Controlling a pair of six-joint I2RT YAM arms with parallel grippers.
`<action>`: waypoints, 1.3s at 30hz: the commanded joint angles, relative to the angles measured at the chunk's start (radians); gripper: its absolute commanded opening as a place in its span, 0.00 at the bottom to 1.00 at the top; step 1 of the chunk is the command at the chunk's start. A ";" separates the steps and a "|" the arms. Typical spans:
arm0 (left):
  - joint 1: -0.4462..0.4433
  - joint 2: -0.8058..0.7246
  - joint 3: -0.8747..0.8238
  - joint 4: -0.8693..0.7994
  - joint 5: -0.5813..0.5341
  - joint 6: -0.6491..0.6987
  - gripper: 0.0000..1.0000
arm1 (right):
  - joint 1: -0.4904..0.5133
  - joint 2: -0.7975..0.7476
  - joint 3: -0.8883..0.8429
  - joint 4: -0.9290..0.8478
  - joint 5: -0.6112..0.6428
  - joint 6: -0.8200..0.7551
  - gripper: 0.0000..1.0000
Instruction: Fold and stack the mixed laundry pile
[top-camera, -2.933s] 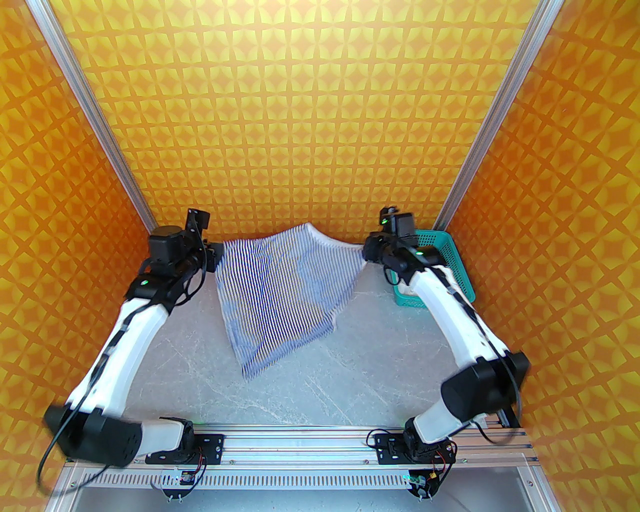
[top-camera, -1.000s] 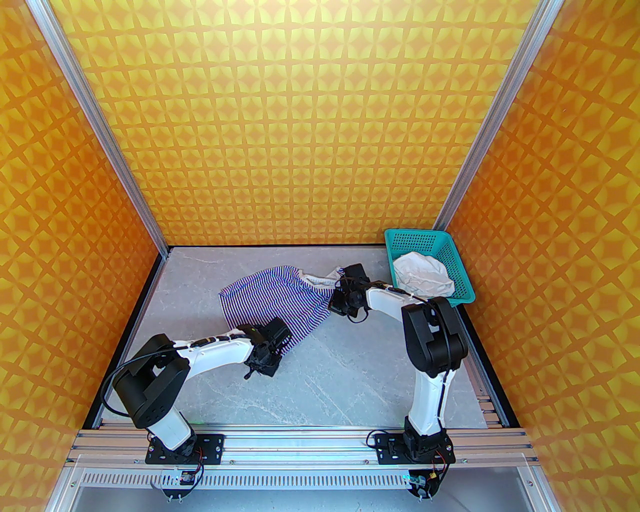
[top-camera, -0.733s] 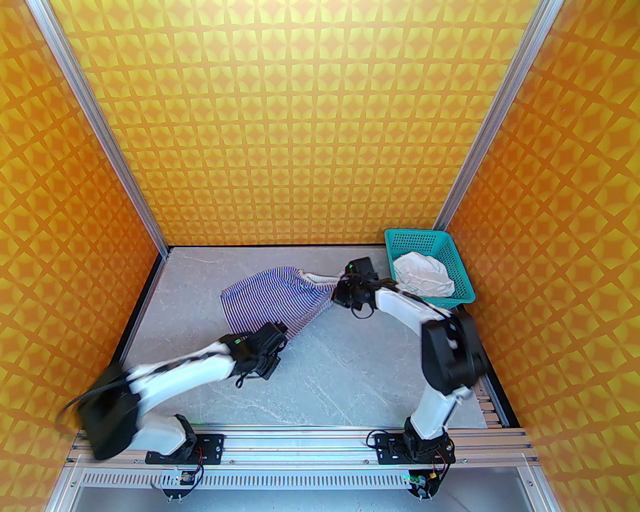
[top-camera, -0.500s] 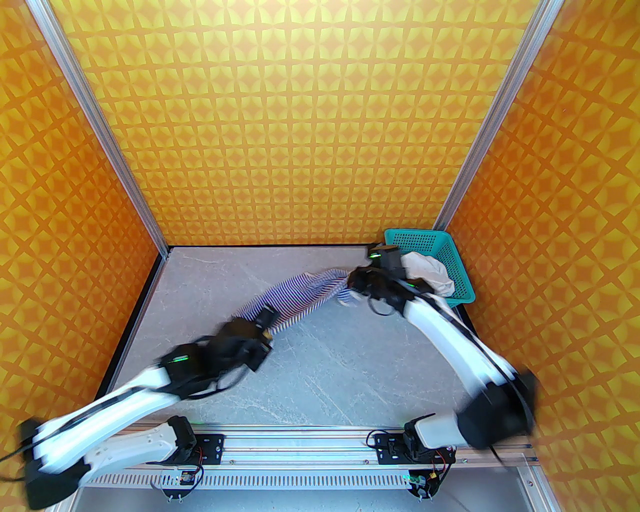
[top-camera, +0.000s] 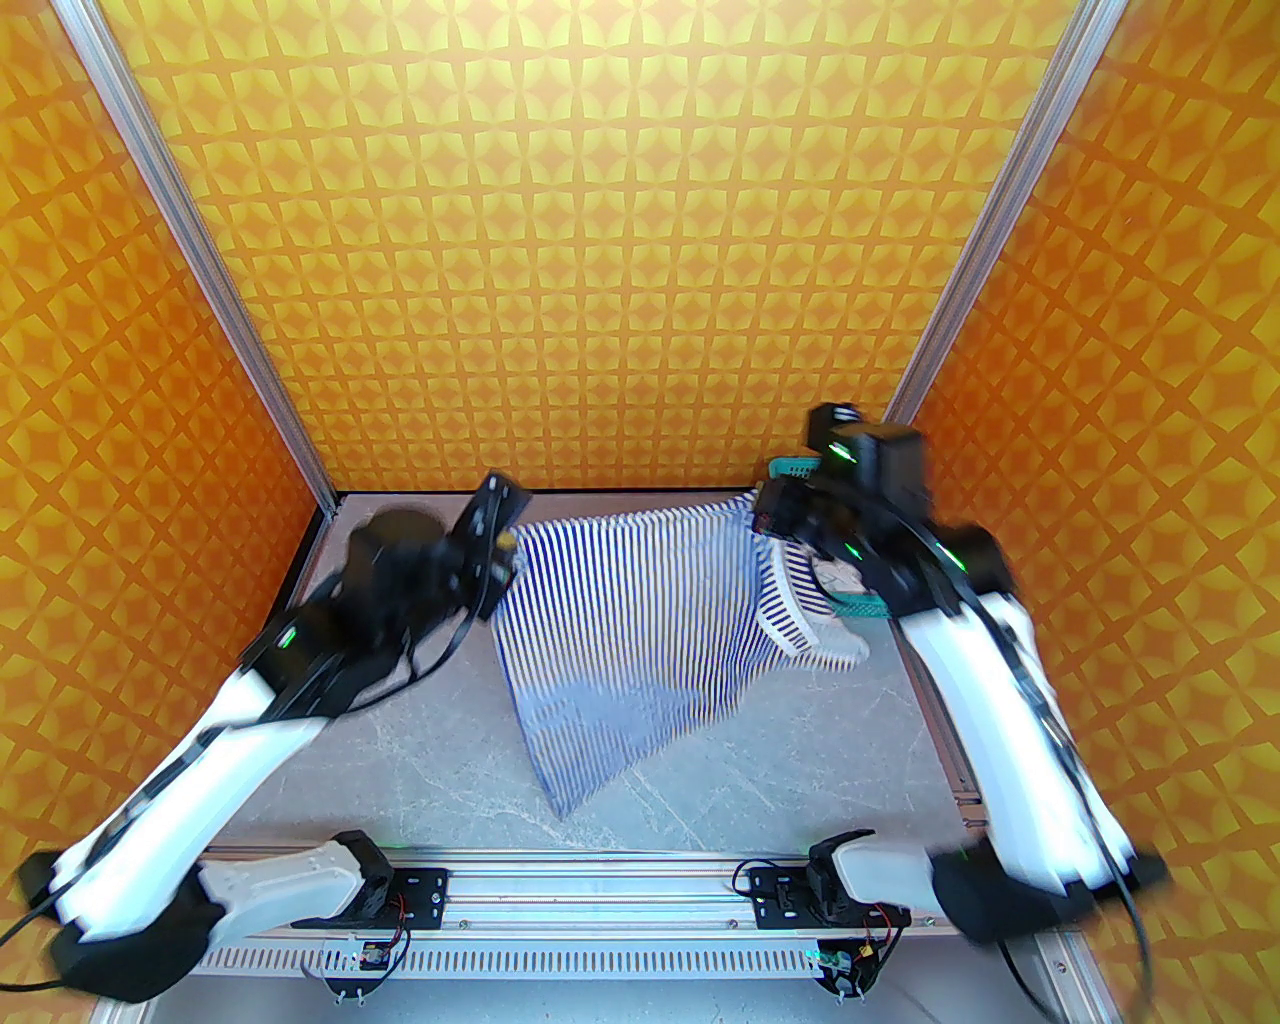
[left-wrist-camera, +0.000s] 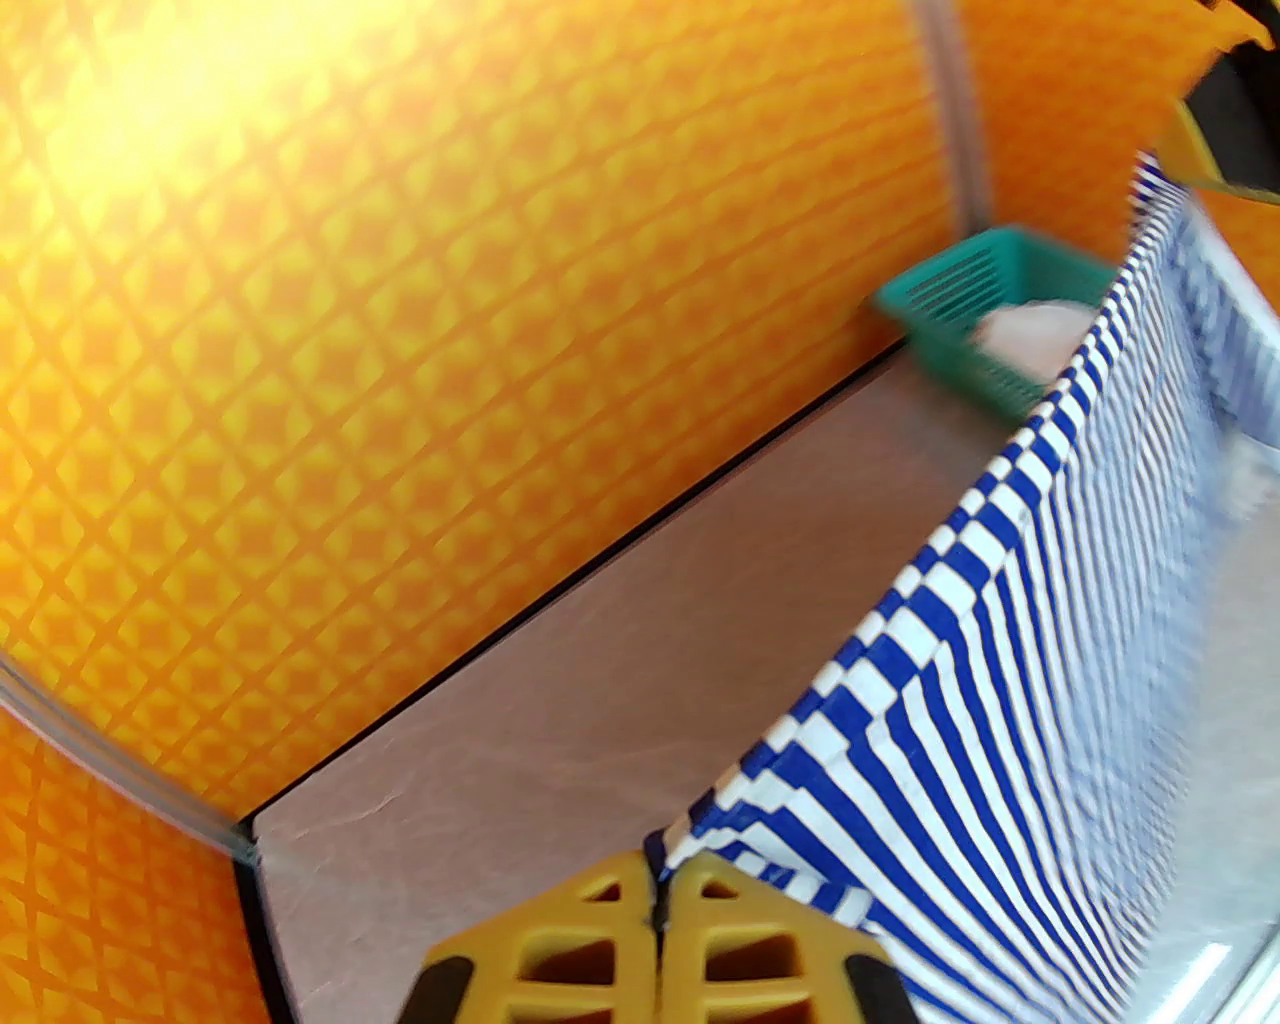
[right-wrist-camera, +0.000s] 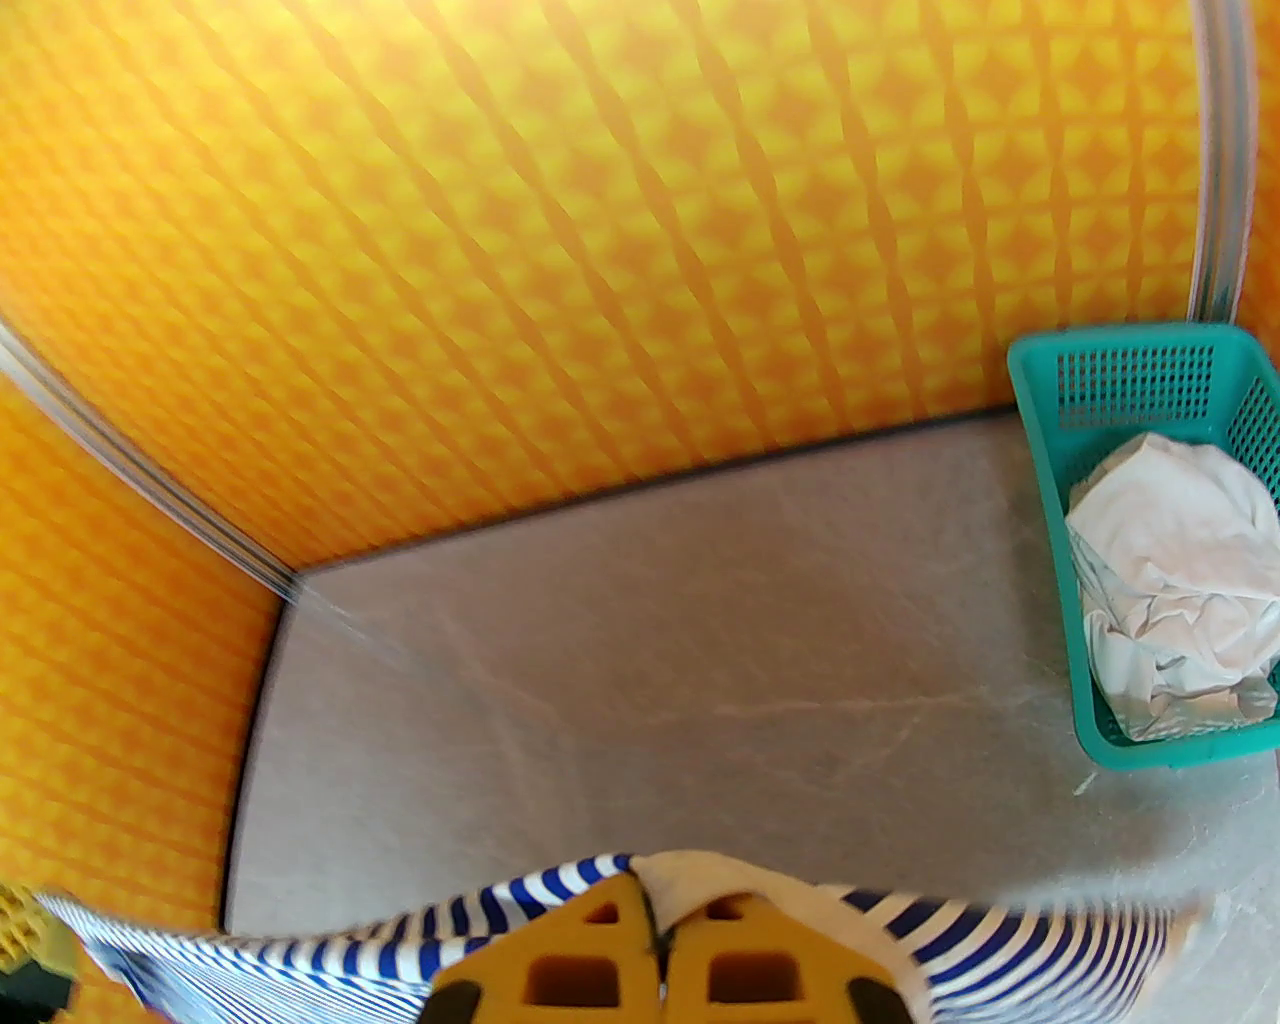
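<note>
The striped garment (top-camera: 640, 640) hangs stretched in the air between both arms, its lower corner drooping toward the table's near side. My left gripper (top-camera: 503, 545) is shut on its left top corner; the left wrist view has the yellow fingers (left-wrist-camera: 655, 940) pressed together on the striped garment (left-wrist-camera: 1000, 640). My right gripper (top-camera: 765, 520) is shut on the right top corner, and its fingers (right-wrist-camera: 655, 960) pinch the striped garment (right-wrist-camera: 760, 890) at the whitish trim. The white wrinkled cloth (right-wrist-camera: 1170, 560) lies bunched in the teal basket (right-wrist-camera: 1055, 480).
The teal basket (top-camera: 860, 603) stands at the back right corner, mostly hidden behind the right arm. Orange patterned walls close in the table (top-camera: 420, 740) on three sides. The metal rail (top-camera: 600, 880) with the arm bases runs along the near edge.
Both arms have risen from the table and spread apart, lifting the striped garment off the surface and pulling it taut into a hanging sheet. The right arm now covers most of the basket.
</note>
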 joint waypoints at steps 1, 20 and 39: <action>0.079 0.032 0.099 0.052 0.110 0.053 0.00 | -0.034 0.102 0.111 0.010 -0.054 -0.039 0.00; 0.120 -0.224 0.192 -0.128 0.212 0.221 0.00 | -0.041 -0.139 0.077 0.036 -0.120 -0.067 0.00; 0.200 0.063 0.401 -0.270 0.172 0.080 0.00 | -0.051 -0.021 0.182 -0.123 -0.134 -0.102 0.00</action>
